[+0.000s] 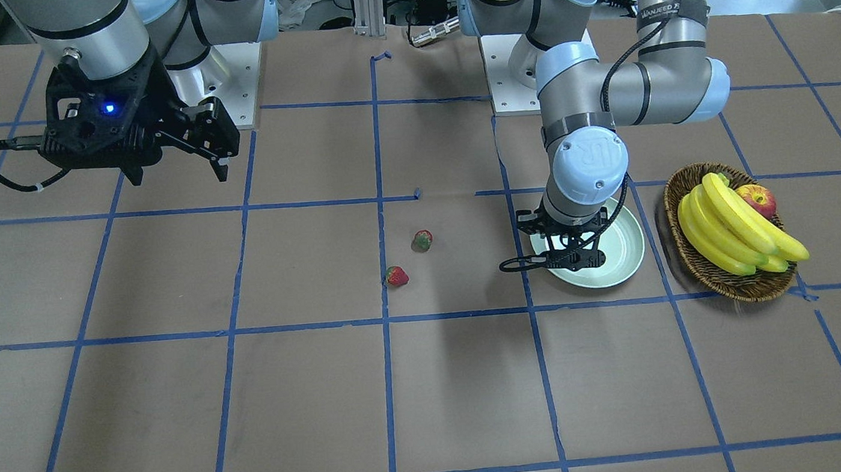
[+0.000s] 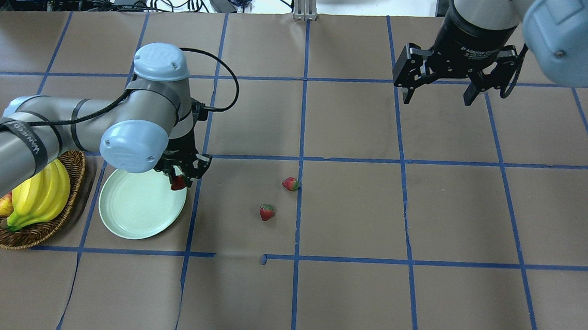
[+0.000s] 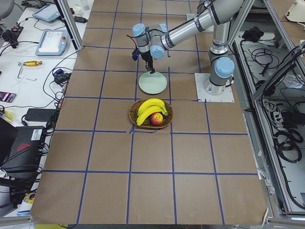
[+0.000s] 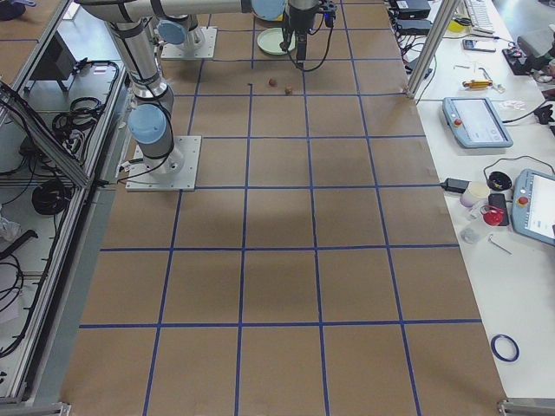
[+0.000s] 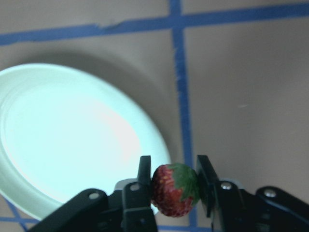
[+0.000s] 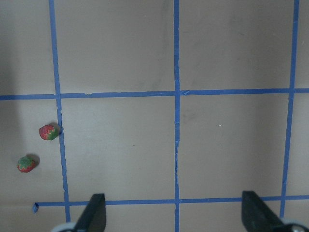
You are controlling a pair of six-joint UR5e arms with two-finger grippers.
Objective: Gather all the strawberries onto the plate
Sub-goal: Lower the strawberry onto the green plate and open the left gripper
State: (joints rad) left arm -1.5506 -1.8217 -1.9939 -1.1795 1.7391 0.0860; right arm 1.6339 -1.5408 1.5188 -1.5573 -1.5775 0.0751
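Observation:
My left gripper is shut on a red strawberry with a green cap and holds it above the right edge of the pale mint-green plate. The plate also shows in the left wrist view and in the front-facing view. Two more strawberries lie on the table to the plate's right, one nearer and one farther; they also show in the front-facing view. My right gripper is open and empty, raised at the far right.
A brown wicker basket with bananas and an apple stands just left of the plate. Blue tape lines grid the brown table. Cables and devices lie beyond the table's far edge.

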